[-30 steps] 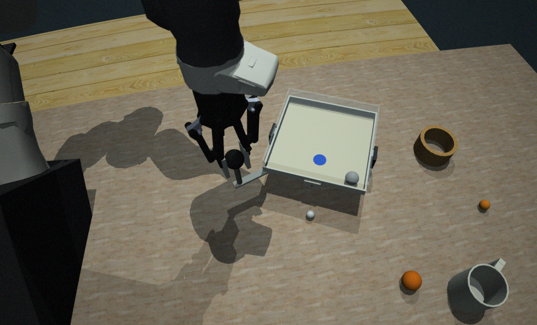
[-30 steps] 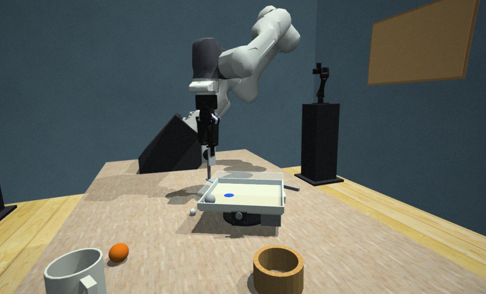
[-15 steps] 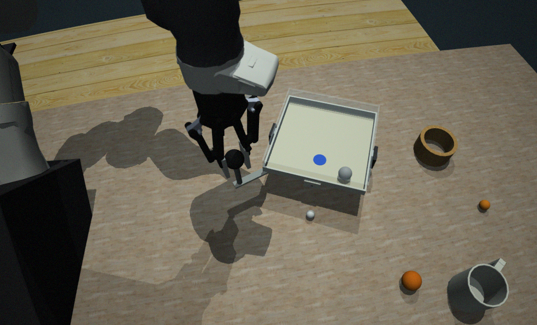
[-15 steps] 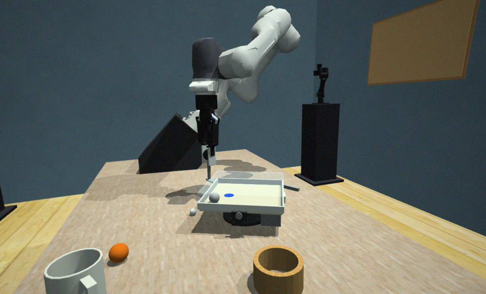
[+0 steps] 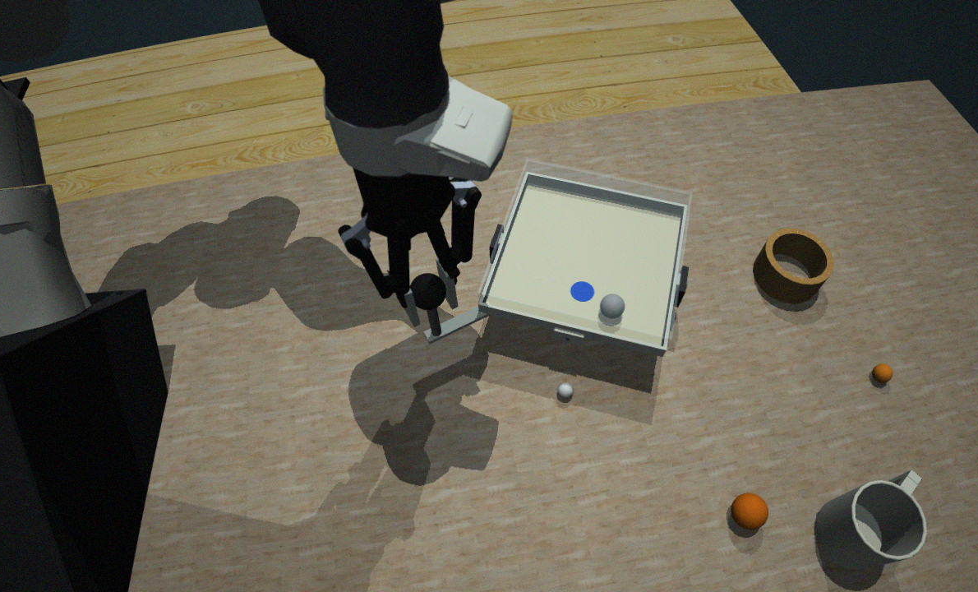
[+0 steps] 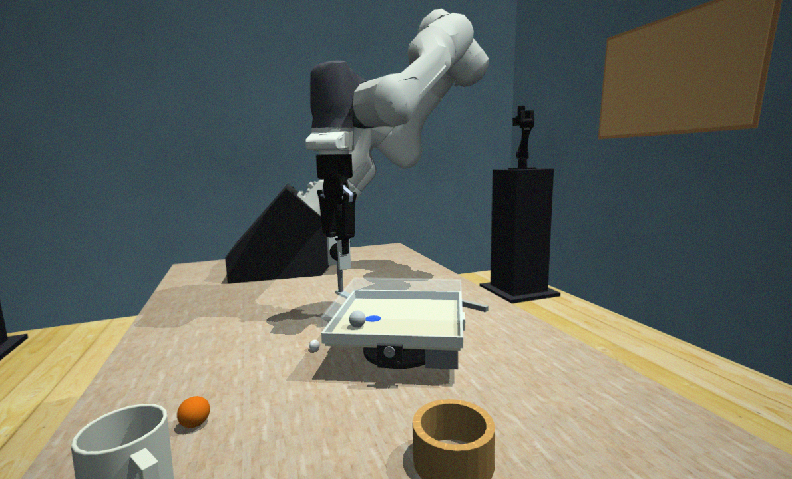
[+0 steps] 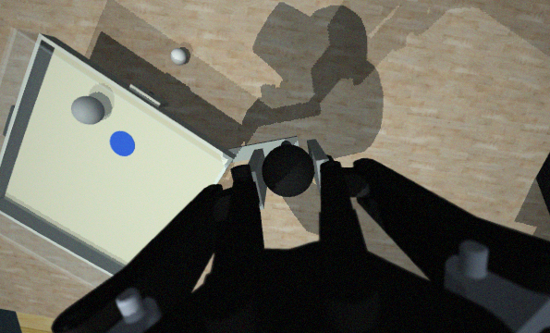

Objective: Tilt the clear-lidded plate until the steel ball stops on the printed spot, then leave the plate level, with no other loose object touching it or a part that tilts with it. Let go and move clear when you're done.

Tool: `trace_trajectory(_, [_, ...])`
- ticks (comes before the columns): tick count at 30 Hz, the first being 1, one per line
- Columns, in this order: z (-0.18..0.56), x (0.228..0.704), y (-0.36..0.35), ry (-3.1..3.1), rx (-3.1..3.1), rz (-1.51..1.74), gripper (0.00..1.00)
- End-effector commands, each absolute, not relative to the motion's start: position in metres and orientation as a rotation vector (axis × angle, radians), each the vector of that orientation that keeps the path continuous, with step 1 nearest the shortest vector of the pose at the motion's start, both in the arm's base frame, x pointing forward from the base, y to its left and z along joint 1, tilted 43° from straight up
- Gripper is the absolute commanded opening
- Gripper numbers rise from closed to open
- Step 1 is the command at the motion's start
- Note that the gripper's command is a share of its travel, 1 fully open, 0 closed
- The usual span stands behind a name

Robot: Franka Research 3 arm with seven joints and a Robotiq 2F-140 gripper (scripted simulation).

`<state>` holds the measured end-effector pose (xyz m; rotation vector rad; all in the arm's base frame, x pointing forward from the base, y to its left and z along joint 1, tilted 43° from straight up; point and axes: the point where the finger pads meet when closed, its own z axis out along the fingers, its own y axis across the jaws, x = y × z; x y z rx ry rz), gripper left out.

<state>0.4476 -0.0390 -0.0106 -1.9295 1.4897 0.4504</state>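
Observation:
The clear-lidded plate (image 5: 584,261) is a cream square tray with grey walls on a pivot base; it also shows in the exterior view (image 6: 401,319) and the wrist view (image 7: 103,157). The steel ball (image 5: 611,305) lies inside it, just beside the blue printed spot (image 5: 582,290), apart from it and near the front wall. My gripper (image 5: 427,294) is shut on the black knob (image 5: 428,291) of a lever standing at the plate's left corner; the knob also shows in the wrist view (image 7: 287,169). The plate looks slightly tilted.
A small white ball (image 5: 565,390) lies on the table just in front of the plate, apart from it. A brown ring (image 5: 792,265), two orange balls (image 5: 749,510) (image 5: 881,373) and a grey mug (image 5: 878,522) lie to the right.

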Motion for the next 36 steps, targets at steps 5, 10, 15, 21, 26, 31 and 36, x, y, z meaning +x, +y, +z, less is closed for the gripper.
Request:
trace_trajectory(5, [-0.0082,0.4485,-0.0386,1.484,-1.93,0.455,0.0])
trace_trajectory(10, [-0.0076,0.4485,-0.0387,1.484,-1.93,0.455,0.0])
trace_trajectory(15, [-0.0067,0.4486,-0.0387,1.484,-1.93,0.455,0.0])
trace_trajectory(21, [-0.0061,0.4486,-0.0387,1.484,-1.93,0.455,0.0])
trace_trajectory(26, [-0.0059,0.4483,-0.0379,1.484,-1.93,0.455,0.0])
trace_trajectory(31, [-0.0058,0.4473,-0.0357,1.484,-1.93,0.455,0.0])
trace_trajectory(36, [-0.0065,0.4464,-0.0337,1.484,-1.93,0.455,0.0])
